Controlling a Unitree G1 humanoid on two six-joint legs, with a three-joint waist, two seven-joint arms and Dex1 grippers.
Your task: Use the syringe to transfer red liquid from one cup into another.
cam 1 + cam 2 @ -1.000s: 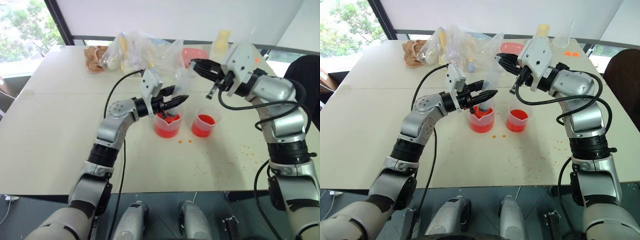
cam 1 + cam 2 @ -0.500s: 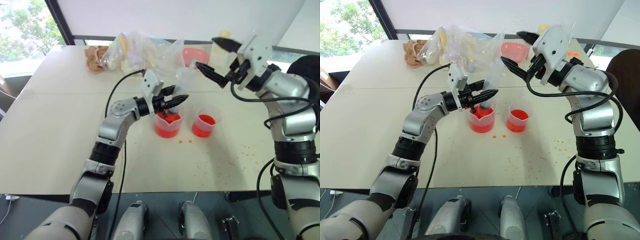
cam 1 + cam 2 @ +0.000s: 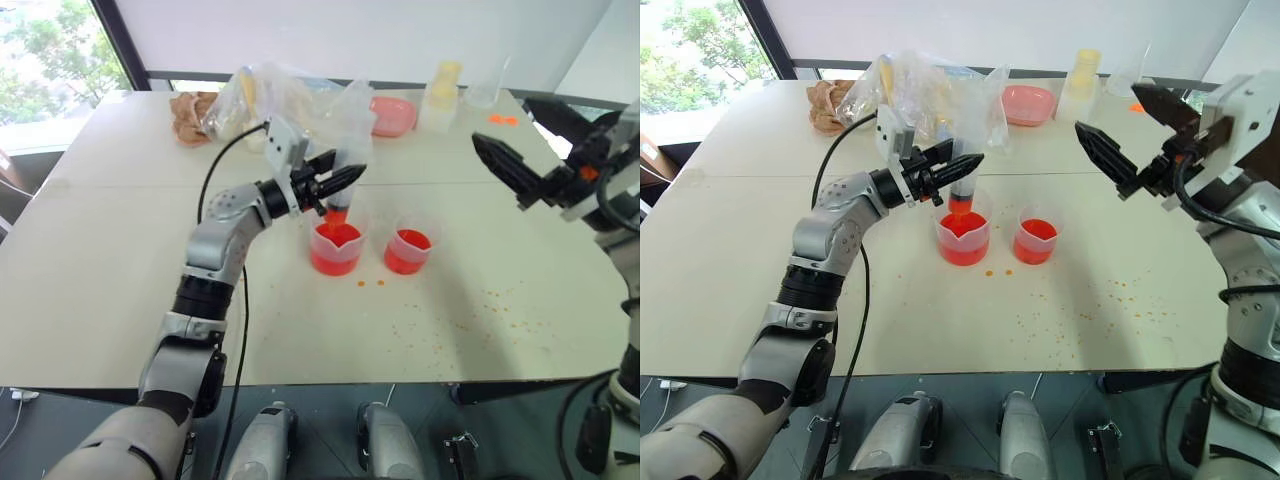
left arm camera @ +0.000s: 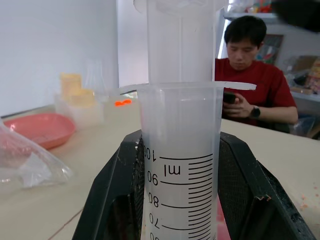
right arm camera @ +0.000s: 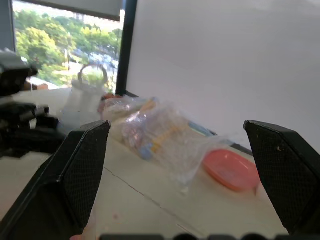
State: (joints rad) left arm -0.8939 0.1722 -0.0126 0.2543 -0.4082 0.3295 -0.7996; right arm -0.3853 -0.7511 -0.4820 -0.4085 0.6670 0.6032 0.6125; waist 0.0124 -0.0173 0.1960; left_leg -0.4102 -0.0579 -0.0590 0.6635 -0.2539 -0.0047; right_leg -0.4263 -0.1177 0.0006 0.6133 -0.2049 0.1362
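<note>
Orange-red specks dot the desk nearest the robot. Behind them stand the spouted beaker and, to its right, the smaller cup, both holding red liquid. The left gripper is clamped on the syringe, which stands nearly upright, orange tip down just over the beaker; its barrel reads "ml", 100, 90, 80, 70. The right gripper, spread wide and empty, hangs well right of the cups, pointing leftward. A pink bowl and plastic bags lie farther back.

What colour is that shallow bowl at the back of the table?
Pink: the bowl shows best in the right eye view.
</note>
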